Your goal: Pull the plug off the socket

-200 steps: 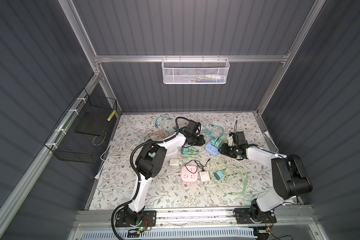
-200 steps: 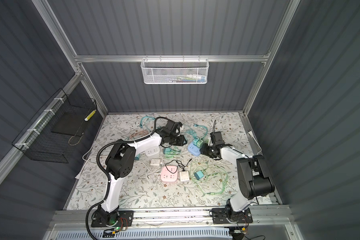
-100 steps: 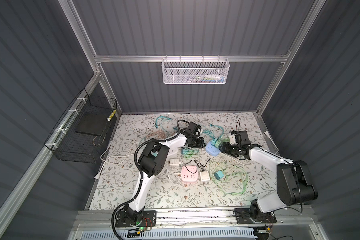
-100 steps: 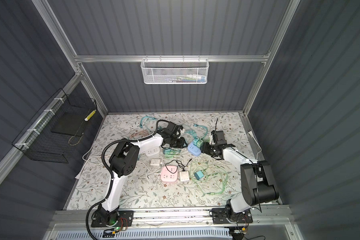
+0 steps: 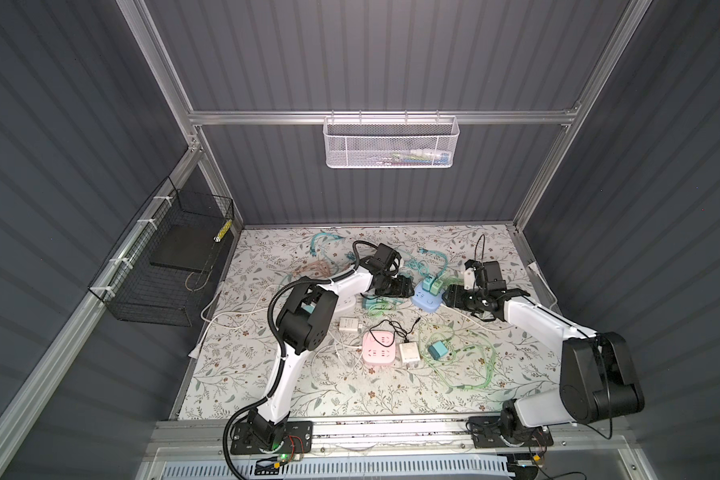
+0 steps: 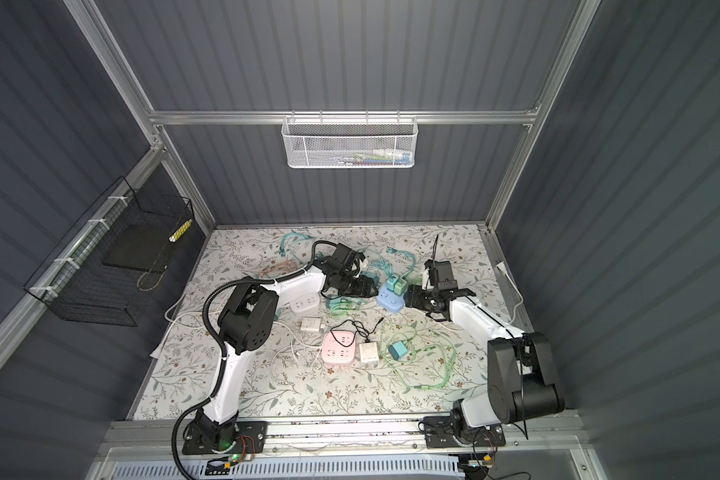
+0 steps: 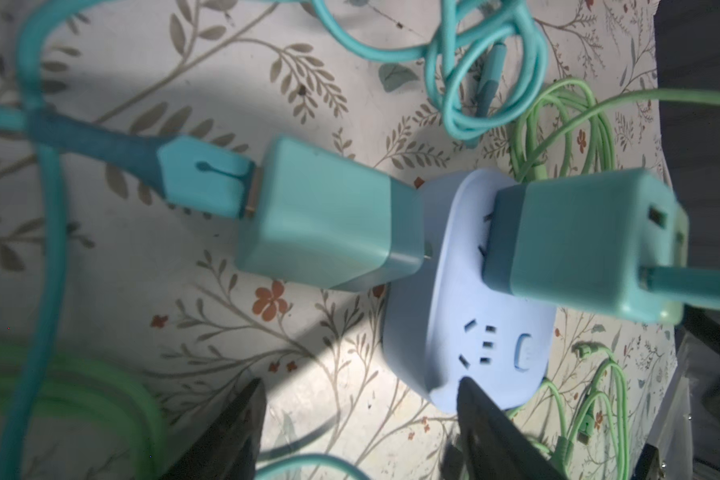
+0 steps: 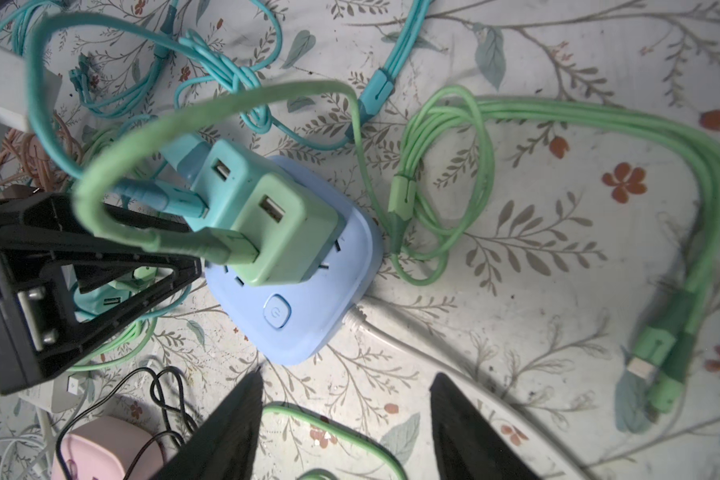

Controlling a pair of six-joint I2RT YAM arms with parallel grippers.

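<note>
Since the left pincer [image 7: 358, 419] and right pincer [image 8: 346, 374] both stand spread and empty, one on either side of the blue socket [image 8: 308, 316], nothing pins that socket to the desk [image 5: 267, 374]. The teal plug [image 8: 225, 174] and green plug [image 8: 283, 232] stand side by side on its top. A pull on either would likely lift the light socket too, or snag the green cable [image 8: 184, 116] looped above it.
</note>
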